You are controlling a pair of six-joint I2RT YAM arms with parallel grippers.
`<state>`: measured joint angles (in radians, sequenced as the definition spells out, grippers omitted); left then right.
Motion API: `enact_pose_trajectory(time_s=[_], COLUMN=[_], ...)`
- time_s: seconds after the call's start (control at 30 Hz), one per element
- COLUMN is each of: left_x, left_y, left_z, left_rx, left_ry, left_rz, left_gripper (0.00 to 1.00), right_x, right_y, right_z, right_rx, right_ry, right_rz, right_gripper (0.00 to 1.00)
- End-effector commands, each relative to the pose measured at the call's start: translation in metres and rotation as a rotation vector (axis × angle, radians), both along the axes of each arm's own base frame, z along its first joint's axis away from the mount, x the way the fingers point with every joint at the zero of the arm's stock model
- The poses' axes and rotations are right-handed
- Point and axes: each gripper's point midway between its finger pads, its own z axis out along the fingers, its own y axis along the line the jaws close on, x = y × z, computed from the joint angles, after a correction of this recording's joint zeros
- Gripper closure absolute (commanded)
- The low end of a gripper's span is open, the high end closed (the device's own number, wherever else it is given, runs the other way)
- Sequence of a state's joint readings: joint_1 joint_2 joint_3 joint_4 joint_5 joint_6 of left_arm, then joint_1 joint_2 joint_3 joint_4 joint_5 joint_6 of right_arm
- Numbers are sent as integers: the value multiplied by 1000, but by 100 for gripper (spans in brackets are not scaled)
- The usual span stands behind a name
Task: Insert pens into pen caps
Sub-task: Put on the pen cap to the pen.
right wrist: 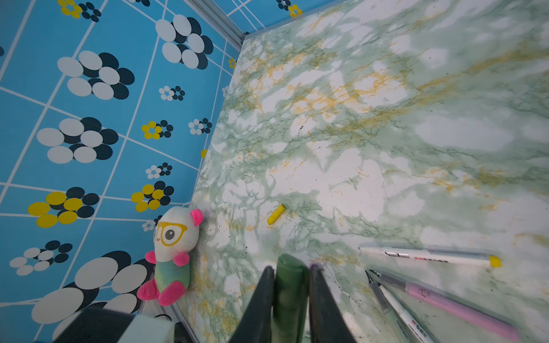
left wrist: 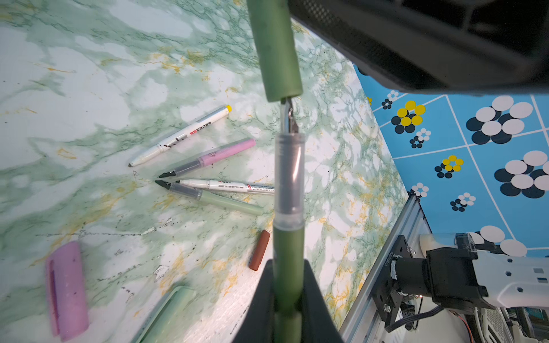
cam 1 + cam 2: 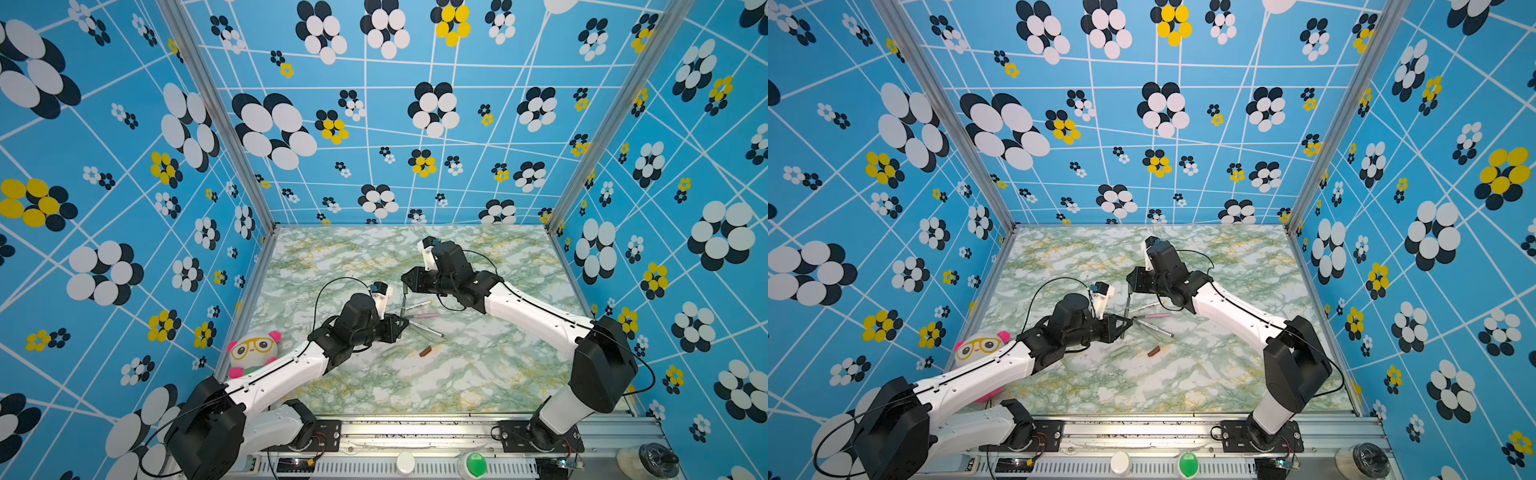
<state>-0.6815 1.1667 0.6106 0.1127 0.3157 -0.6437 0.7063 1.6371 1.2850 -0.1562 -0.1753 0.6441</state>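
Showing the dark green slim plastic pen (image 2: 288,178), clamped in the left end effector (image 2: 287,264) above the marbled bench (image 2: 89,89), its nib pointing along one shared axis into the dark green stubby plastic cap (image 2: 274,50), clamped in the right end effector (image 1: 291,267), mouth just meeting nib.

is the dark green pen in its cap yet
Not seated. Left wrist view: the nib of the dark green pen only reaches the mouth of the dark green cap.

L claw (image 3: 1123,326) grips green pen (image 3: 1126,306).

Print on the yellow-ended pen (image 2: 181,135) and the other white pen (image 2: 228,186) is unreadable.
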Motion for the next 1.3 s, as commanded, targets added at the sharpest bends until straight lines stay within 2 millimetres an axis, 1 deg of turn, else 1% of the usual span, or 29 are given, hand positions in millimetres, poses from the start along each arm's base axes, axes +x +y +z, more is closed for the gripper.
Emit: enact_pose_trajectory(time_s=[0.0,0.4,0.53,0.73,0.9,1.0,1.13,1.27], left_x=[9,20,23,25,28,31,32,33], left_y=[0,11,13,9,13,15,17,20], left_z=[23,30,34,41,48,54,52,48], left_rx=[-30,-10,-9,-9,7,18,66,107], left_ry=[-68,-113,-127,-148,-180,-205,-220,-236], left_rz=[33,113,122,91,97,92,79,75], left_gripper=[100,100,100,100,100,100,100,100], right_x=[-9,-22,-27,-31,-31,-33,-32,-32], right_y=[3,9,13,18,18,17,13,10], right_z=[13,20,19,14,12,13,22,29], right_rx=[34,35,34,33,30,24,7,-11], right_ry=[-15,-48,-47,-36,-33,-36,-61,-77], right_rz=[19,57,76,99,101,105,97,96], right_gripper=[78,78,78,78,78,76,72,63])
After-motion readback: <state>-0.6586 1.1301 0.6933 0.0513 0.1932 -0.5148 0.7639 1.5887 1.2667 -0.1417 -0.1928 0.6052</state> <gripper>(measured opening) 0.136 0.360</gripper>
